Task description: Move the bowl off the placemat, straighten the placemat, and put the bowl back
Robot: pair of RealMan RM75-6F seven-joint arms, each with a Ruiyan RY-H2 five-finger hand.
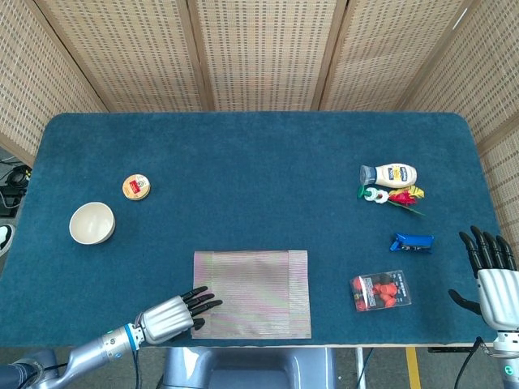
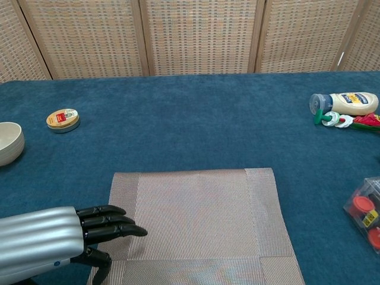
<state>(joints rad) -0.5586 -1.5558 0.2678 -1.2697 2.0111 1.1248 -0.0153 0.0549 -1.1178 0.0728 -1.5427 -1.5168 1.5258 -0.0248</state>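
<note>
The cream bowl (image 1: 92,223) stands on the blue table at the far left, well off the placemat; the chest view catches it at the left edge (image 2: 10,142). The woven grey placemat (image 1: 253,293) lies flat near the front edge, its sides square to the table (image 2: 196,222). My left hand (image 1: 170,314) is down at the mat's near left corner, fingers stretched out over its edge and holding nothing (image 2: 56,240). Off the front right corner of the table my right hand (image 1: 490,274) is raised with fingers spread, empty.
A small round tin (image 1: 135,187) sits behind the bowl. On the right are a mayonnaise bottle (image 1: 390,175), some small colourful items (image 1: 389,196), a blue packet (image 1: 412,242) and a clear box of red pieces (image 1: 379,291).
</note>
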